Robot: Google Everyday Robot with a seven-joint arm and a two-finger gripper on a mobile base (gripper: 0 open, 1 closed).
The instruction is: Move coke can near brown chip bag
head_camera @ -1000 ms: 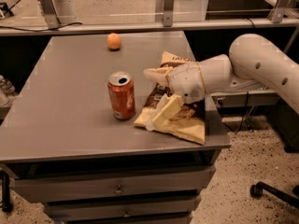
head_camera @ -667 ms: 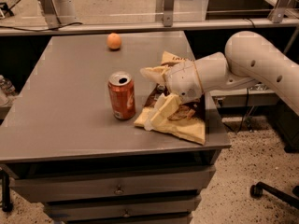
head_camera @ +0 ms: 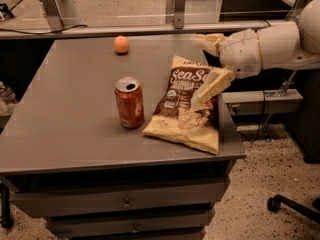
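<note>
Dim, warm overhead light. My gripper (head_camera: pixel 212 64) at 2 o'clock, fingers apart, brightest. Dark shadow under table (head_camera: pixel 75 114) edge at 6 o'clock; floor (head_camera: pixel 125 4) at 12 o'clock paler.

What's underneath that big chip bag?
Only the grey table shows around the chip bag; anything beneath it is covered. The end effector is open over the bag's upper right part. A soda can stands beside it.

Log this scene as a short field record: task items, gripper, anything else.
brown chip bag: lying flat on the grey table, near its right edge
coke can: upright, close beside the bag's left edge
gripper: open, empty, raised above the bag's right side
orange: far end of the table, apart from both
task state: can sits near bag
</note>
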